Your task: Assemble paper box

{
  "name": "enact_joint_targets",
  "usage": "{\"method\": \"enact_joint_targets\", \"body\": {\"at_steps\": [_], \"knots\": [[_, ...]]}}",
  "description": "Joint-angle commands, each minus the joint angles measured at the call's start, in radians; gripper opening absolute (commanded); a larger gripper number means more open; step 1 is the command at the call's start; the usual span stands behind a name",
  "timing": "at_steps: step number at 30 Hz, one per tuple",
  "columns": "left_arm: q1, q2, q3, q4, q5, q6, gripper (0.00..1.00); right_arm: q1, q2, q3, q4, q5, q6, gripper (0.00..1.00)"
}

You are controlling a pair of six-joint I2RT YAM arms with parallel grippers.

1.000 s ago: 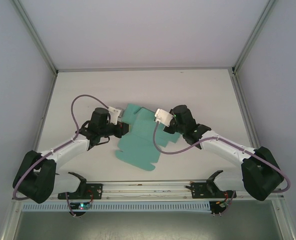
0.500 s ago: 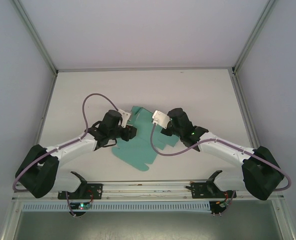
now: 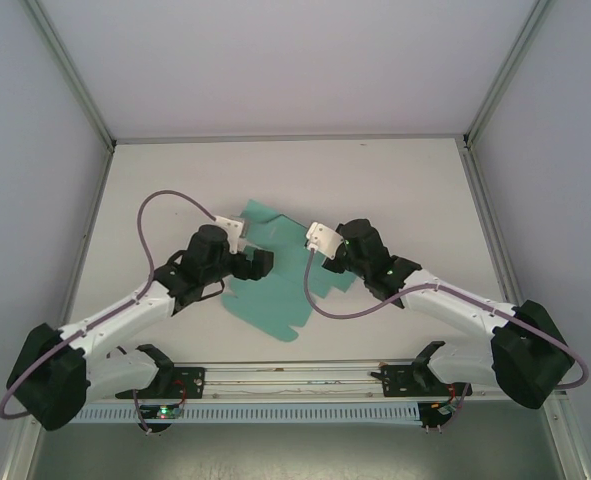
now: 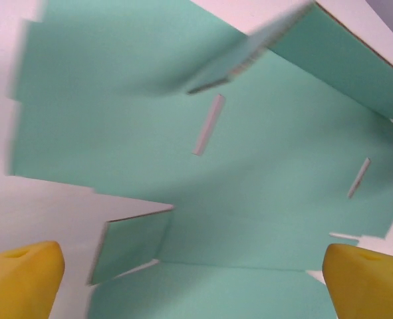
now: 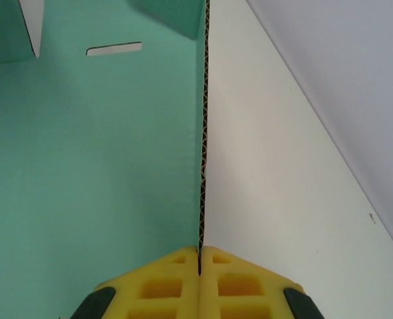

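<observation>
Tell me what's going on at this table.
Two robot arms are working on a paper box. Right now it is a teal-green die-cut sheet lying mostly flat on the white table, with a few flaps lifted. The right gripper has its jaws shut on the edge of one panel. The left gripper hovers over the sheet with its jaws wide open, holding nothing.

paper box (image 3: 271, 305): teal-green corrugated card, matt, smooth face
box edge (image 5: 202, 133): raw cut, brown fluting visible
pads (image 5: 169, 287) of right gripper (image 5: 199, 264): yellow plastic, matt, moulded hollows
table (image 3: 395, 190): white, smooth, matt
rail (image 3: 295, 371) at table's near edge: bare metal, slightly shiny
</observation>
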Motion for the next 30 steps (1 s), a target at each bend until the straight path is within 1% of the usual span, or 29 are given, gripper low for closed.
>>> {"method": "enact_joint_targets", "body": {"at_steps": [1, 3, 4, 6, 8, 10, 14, 17, 20, 22, 25, 28, 29, 30], "knots": [[0.101, -0.022, -0.045, -0.033, 0.024, -0.046, 1.00, -0.018, -0.025, -0.013, 0.006, -0.063, -0.012, 0.00], [0.167, -0.011, -0.086, 0.063, 0.171, -0.057, 1.00, -0.023, -0.025, -0.012, 0.006, -0.081, -0.016, 0.00], [0.182, 0.002, -0.103, 0.112, 0.236, -0.047, 1.00, -0.025, -0.025, -0.011, 0.006, -0.087, -0.020, 0.00], [0.196, 0.032, -0.120, 0.186, 0.312, -0.031, 1.00, -0.030, -0.024, -0.006, 0.006, -0.107, -0.018, 0.00], [0.198, 0.071, -0.119, 0.236, 0.361, -0.025, 1.00, -0.039, -0.021, -0.002, 0.010, -0.122, -0.011, 0.00], [0.198, 0.116, -0.117, 0.294, 0.400, -0.028, 0.97, -0.050, -0.015, 0.004, 0.010, -0.139, -0.001, 0.00], [0.197, 0.211, -0.091, 0.316, 0.395, -0.026, 0.81, -0.062, -0.007, 0.016, 0.010, -0.163, 0.007, 0.00], [0.198, 0.270, -0.084, 0.364, 0.430, -0.014, 0.72, -0.065, -0.008, 0.019, 0.008, -0.169, 0.007, 0.00], [0.198, 0.307, -0.076, 0.423, 0.485, -0.022, 0.65, -0.069, -0.005, 0.021, 0.006, -0.179, 0.009, 0.00], [0.196, 0.317, -0.078, 0.462, 0.503, -0.030, 0.62, -0.068, -0.003, 0.021, 0.005, -0.183, 0.012, 0.00], [0.197, 0.331, -0.065, 0.463, 0.478, -0.037, 0.52, -0.069, -0.002, 0.022, 0.004, -0.200, 0.014, 0.00], [0.192, 0.349, -0.037, 0.418, 0.453, -0.035, 0.36, -0.070, -0.003, 0.025, 0.003, -0.199, 0.019, 0.00], [0.190, 0.355, -0.032, 0.410, 0.454, -0.033, 0.33, -0.069, -0.003, 0.026, 0.003, -0.195, 0.018, 0.00], [0.185, 0.358, -0.028, 0.405, 0.453, -0.031, 0.32, -0.066, -0.004, 0.028, 0.003, -0.190, 0.019, 0.00]]}}
